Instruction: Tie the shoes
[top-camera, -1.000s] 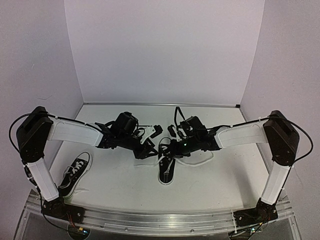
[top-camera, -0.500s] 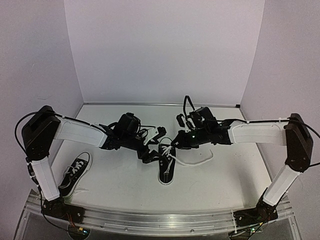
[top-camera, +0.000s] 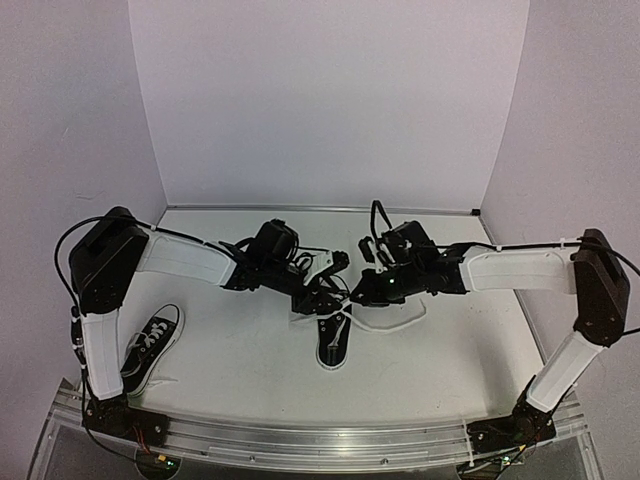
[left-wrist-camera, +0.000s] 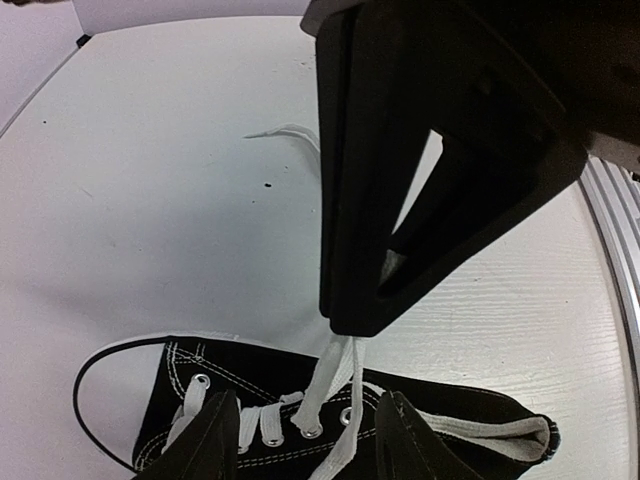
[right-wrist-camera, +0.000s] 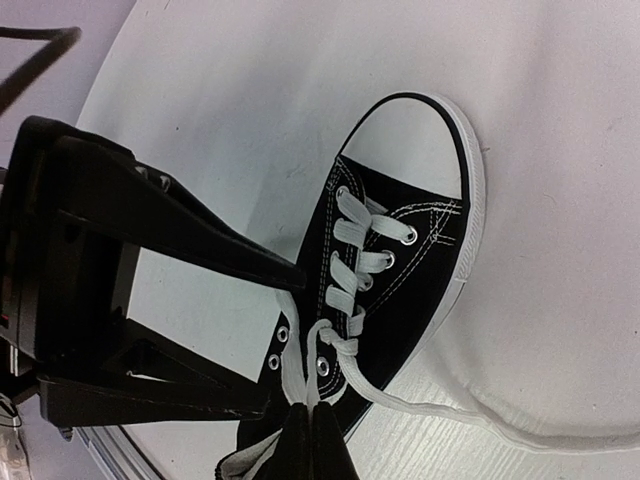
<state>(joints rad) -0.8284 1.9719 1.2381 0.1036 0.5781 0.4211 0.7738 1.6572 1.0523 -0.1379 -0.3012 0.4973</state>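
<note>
The light is bright and soft. It seems to come from above. The white desk (top-camera: 250, 370) looks a little purple, like the walls. Shadows under the arms are pale and fuzzy. The top view is a bit grainy, and the metal rail (top-camera: 300, 445) at the near edge bends in a curve. In the left wrist view, the black end effector (left-wrist-camera: 352, 328) is very close and looks dark and flat. The shoe (right-wrist-camera: 395, 290) in the right wrist view is sharp. No strong glare shows.

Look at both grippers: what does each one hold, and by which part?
The left gripper is open and holds nothing; the right gripper pinches a white lace of the centre shoe, just above its top eyelets.
</note>
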